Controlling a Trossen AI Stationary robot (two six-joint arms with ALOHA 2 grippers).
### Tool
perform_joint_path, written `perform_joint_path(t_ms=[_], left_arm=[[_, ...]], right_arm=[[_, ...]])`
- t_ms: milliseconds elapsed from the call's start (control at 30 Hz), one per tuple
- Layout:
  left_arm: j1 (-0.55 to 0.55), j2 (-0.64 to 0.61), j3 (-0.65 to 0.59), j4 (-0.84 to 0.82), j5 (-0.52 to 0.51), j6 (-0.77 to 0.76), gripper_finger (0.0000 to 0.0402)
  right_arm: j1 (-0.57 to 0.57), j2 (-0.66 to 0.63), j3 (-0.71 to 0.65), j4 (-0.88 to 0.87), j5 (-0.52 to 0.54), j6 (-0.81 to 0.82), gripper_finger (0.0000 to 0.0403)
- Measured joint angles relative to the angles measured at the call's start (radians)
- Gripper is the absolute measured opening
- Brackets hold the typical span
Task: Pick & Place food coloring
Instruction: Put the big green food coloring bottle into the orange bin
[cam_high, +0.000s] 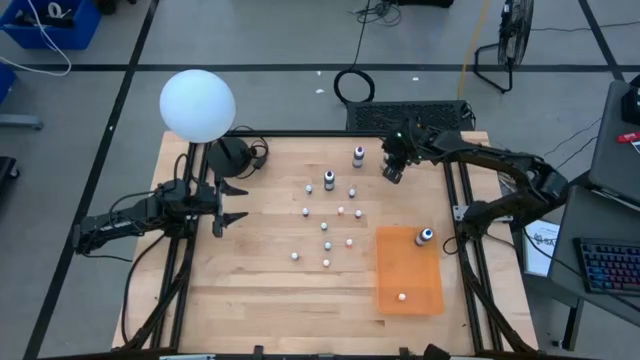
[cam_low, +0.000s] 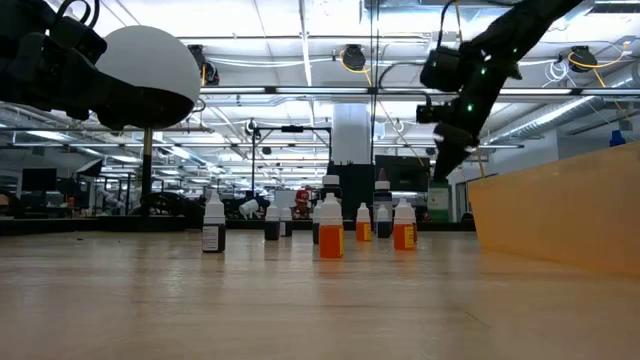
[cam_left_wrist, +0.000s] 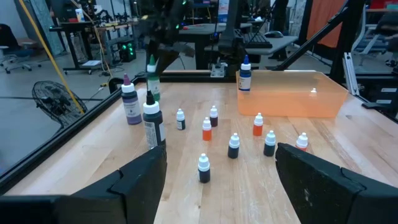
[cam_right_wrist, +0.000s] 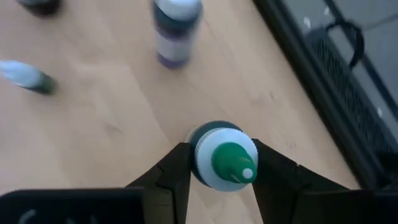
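1. Table (cam_high: 250, 300): wood top w/ an orange sheet (cam_high: 408, 270) on the right side. On the sheet: one blue-top bottle (cam_high: 425, 236) upright at its far edge, one tiny bottle (cam_high: 402, 296) near its near edge.
2. Right arm reaches over the table's far edge; right gripper (cam_high: 391, 170) clamped on a green-top bottle (cam_right_wrist: 224, 158), lifted off the table, fingers (cam_right_wrist: 177, 168) touching both sides.
3. Left arm at left edge; left gripper (cam_high: 228, 203) spread apart, holding nothing.
4. Other bottles: purple-top bottle (cam_high: 358, 155) near the right gripper, white-top bottle (cam_high: 329, 180) beside it, small bottles (cam_high: 326, 245) scattered mid-table.
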Motion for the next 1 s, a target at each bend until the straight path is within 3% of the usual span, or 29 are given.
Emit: perform_joint_path(t_ms=[300, 567, 800, 1000], left_arm=[[0.0, 0.0, 0.0, 0.0, 0.0, 0.0, 0.0299], [0.0, 0.0, 0.0, 0.0, 0.0, 0.0, 0.0299], [0.0, 0.0, 0.0, 0.0, 0.0, 0.0, 0.0299], [0.0, 0.0, 0.0, 0.0, 0.0, 0.0, 0.0299]], right_arm=[[0.206, -0.282, 0.0, -0.092, 0.0, 0.108, 0.0122], [0.548, -0.482, 0.0, -0.194, 0.096, 0.329, 0.0112], [0.889, -0.456, 0.001, -0.257, 0.307, 0.517, 0.0102], [1.106, -0.31, 0.083, -0.292, 0.374, 0.589, 0.0102]])
